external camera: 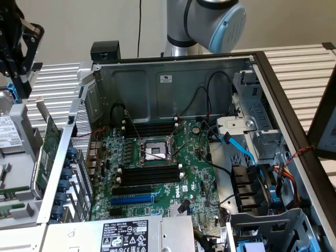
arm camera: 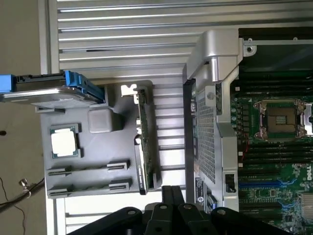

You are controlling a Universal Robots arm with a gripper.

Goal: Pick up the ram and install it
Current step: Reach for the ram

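The gripper [external camera: 18,73] hung above the grey tray [arm camera: 100,147]. Its jaws were closed together with nothing between them. In the wrist view its fingertips [arm camera: 167,196] met over the strip between the tray and the open computer case [external camera: 173,68].

The ram [external camera: 13,190] appeared to be the thin green strip standing on edge in one of two clip-ended holders [arm camera: 119,166], at the end of the tray opposite the hard drive [arm camera: 49,93]. The exterior view cut it off at the edge, so this is not certain. A second green strip sat in the neighbouring holder.

Also on the tray were a processor chip [arm camera: 65,142] and a small grey block [arm camera: 104,120], both between the hard drive and the holders. A green expansion card [arm camera: 144,142] stood upright along the tray's edge nearest the case, a fence between the holders and the case.

Just beside the tray, on the exterior view's right, rose the case's perforated wall [external camera: 81,131] with a row of blue clips [external camera: 65,173]. Beyond the wall lay the motherboard [external camera: 194,173]. Its open processor socket [external camera: 155,152] sat between two banks of long black slots [external camera: 149,173], all bare.

Black cables [external camera: 202,105] drooped from the case's back wall toward the bank farther from the tray's holders. A blue cable [external camera: 239,147] curled past the board's far side. The robot arm [external camera: 210,21] stood behind the case.
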